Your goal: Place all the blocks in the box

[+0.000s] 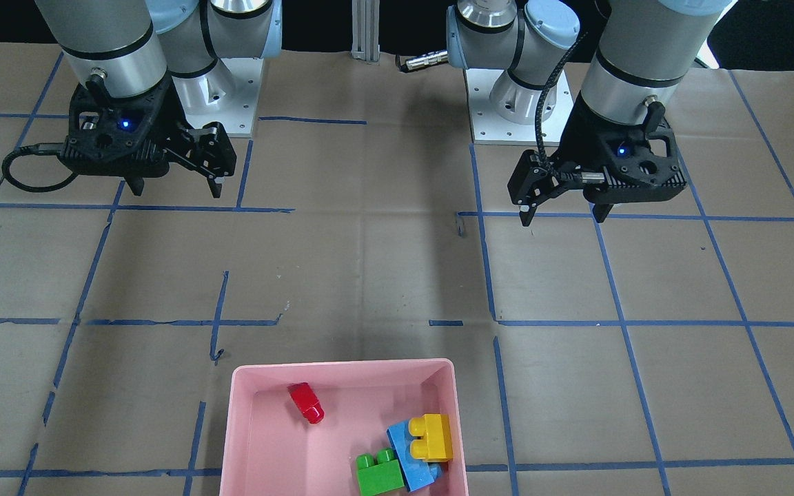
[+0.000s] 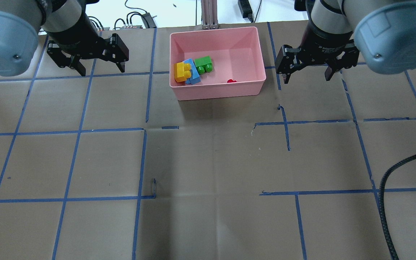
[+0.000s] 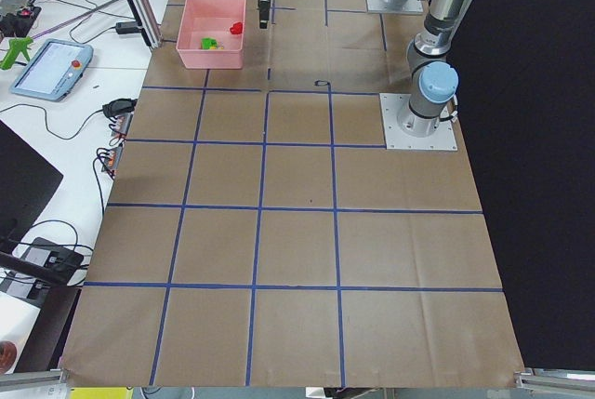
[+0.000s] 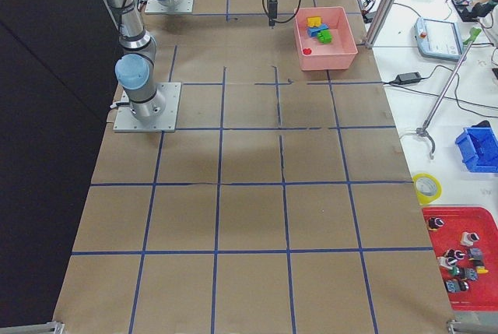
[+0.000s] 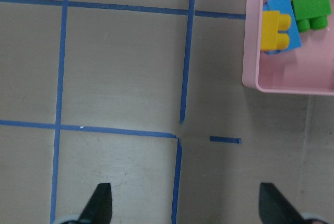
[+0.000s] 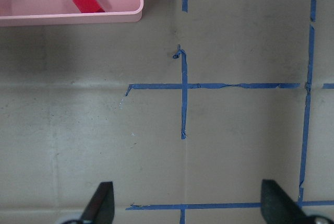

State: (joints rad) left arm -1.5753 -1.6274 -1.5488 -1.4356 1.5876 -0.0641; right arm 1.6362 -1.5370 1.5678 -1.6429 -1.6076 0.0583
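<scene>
Blocks (image 1: 404, 448) all lie in the box (image 1: 280, 455); overhead nearly hides the red one (image 2: 232, 81), which my front view shows whole. Left tool (image 1: 562, 217) and right tool (image 1: 176, 191) gape, empty.

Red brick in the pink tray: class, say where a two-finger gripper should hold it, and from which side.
Probably across the long flat sides of the red brick, from straight above: it lies on its side, apart from the other bricks, and the rim of the pink tray blocks a sideways approach.
</scene>
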